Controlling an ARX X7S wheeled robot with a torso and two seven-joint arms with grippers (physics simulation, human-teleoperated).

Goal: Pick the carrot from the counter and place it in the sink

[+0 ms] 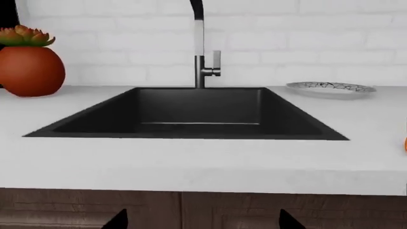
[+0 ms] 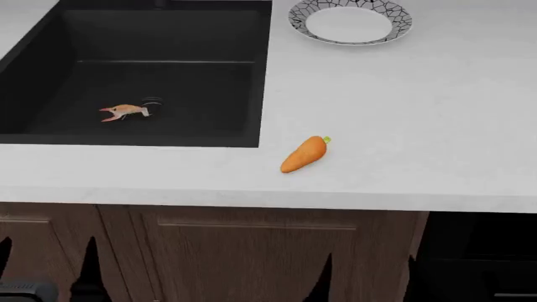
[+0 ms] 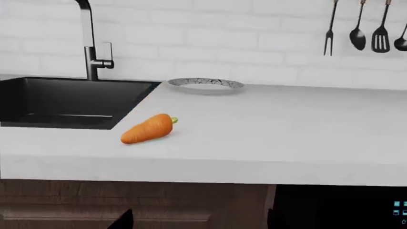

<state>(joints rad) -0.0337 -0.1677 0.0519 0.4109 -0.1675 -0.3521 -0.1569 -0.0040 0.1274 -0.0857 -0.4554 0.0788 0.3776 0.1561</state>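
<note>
The orange carrot [image 2: 304, 154] lies on the white counter [image 2: 403, 119], just right of the black sink's [image 2: 168, 38] front right corner, with its green tip pointing back right. It also shows in the right wrist view [image 3: 147, 129]. A sliver of it is at the edge of the left wrist view [image 1: 405, 143]. My left gripper [image 2: 46, 270] and right gripper [image 2: 366, 280] are both open and empty. They hang low in front of the brown cabinets, below the counter edge. The right gripper [image 3: 198, 220] faces the carrot. The left gripper [image 1: 203, 222] faces the sink [image 1: 190, 112].
A pale clawed shrimp-like thing [image 2: 123, 112] lies by the sink drain. A patterned white plate [image 2: 350, 21] sits at the back of the counter. A black faucet [image 1: 200, 57] stands behind the sink and a red pot with a succulent [image 1: 28, 67] to its left. Utensils [image 3: 369, 28] hang on the wall.
</note>
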